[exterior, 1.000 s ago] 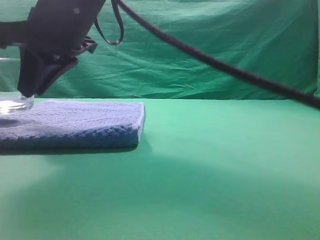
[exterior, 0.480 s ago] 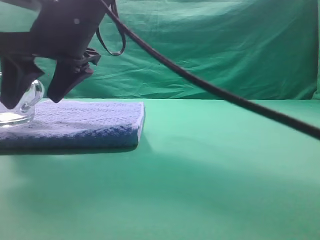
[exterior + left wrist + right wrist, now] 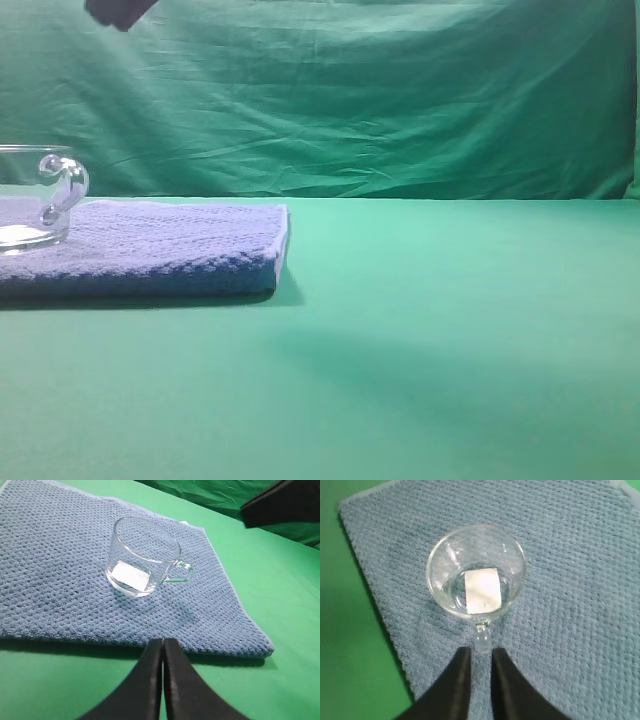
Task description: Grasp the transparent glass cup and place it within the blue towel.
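The transparent glass cup (image 3: 35,200) stands upright on the blue towel (image 3: 170,245) at the far left, handle pointing right, with nothing gripping it. In the right wrist view I look straight down on the cup (image 3: 476,570) and towel (image 3: 570,580). My right gripper (image 3: 477,651) hovers above the handle, its jaws drawn in to a narrow slit with nothing between them. In the left wrist view the cup (image 3: 142,557) sits near the towel's (image 3: 50,580) far side. My left gripper (image 3: 163,641) is shut and empty, over the green surface by the towel's near edge.
A green cloth covers the table (image 3: 450,330) and hangs as a backdrop behind it. A dark piece of the right arm (image 3: 120,10) shows at the top left corner, and also at the upper right of the left wrist view (image 3: 280,505).
The right gripper let go of the cup, rose almost out of the exterior view with its cable, and its jaws drew together. The cup stays on the towel.
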Robot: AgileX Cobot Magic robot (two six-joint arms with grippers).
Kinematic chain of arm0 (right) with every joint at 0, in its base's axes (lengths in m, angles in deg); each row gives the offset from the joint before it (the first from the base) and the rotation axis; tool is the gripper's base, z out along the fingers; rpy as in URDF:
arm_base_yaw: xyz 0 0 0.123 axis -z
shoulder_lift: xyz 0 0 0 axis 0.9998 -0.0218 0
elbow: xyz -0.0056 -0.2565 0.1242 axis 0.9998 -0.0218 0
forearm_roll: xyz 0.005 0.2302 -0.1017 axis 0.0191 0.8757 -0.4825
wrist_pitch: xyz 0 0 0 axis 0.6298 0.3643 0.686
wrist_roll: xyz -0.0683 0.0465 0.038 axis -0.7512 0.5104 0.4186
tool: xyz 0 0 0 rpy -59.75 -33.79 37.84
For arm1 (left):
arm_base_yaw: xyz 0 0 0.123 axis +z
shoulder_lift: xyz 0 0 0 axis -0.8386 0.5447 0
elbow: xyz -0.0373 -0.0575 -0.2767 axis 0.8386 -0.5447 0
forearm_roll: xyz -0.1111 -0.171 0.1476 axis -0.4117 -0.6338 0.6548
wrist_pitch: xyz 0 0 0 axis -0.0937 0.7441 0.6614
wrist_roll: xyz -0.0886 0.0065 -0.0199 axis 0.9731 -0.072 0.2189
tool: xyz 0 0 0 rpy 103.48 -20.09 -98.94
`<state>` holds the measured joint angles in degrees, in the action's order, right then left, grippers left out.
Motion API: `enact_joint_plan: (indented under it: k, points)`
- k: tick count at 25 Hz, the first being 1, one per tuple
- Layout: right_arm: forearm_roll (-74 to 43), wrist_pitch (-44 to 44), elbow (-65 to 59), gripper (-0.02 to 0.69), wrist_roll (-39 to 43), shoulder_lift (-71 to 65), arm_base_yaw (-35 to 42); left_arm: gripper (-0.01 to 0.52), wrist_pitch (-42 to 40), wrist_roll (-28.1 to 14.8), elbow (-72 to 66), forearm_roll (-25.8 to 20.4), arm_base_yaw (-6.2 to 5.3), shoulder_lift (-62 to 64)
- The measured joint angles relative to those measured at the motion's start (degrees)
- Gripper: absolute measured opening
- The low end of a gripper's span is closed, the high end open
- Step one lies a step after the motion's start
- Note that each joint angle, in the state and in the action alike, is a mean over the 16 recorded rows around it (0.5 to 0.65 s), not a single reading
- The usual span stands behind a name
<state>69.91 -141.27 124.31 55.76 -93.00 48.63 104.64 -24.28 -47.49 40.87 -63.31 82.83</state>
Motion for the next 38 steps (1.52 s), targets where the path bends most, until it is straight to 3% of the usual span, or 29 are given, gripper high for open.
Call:
enact_joint_plan:
  k: [7, 14, 21, 29, 38]
  points:
    - [-0.44, -5.67, 0.05, 0.0, 3.77, 1.82, 3.68, 0.0, 0.0, 0.0, 0.0, 0.0, 0.0, 0.0]
    - [-0.57, -5.14, -1.91, 0.0, 6.39, 4.78, 6.52, 0.0, 0.0, 0.0, 0.0, 0.0, 0.0, 0.0]
    - [-2.26, 2.2, -10.76, 0.0, 7.88, 13.59, 7.55, 0.0, 0.0, 0.0, 0.0, 0.0, 0.0, 0.0]
    - [-6.5, 14.5, -29.72, 0.0, 11.77, 28.88, 8.74, 0.0, 0.0, 0.0, 0.0, 0.0, 0.0, 0.0]
    - [-8.76, 25.88, -52.29, 0.0, 16.74, 46.95, 16.3, 0.0, 0.0, 0.0, 0.0, 0.0, 0.0, 0.0]
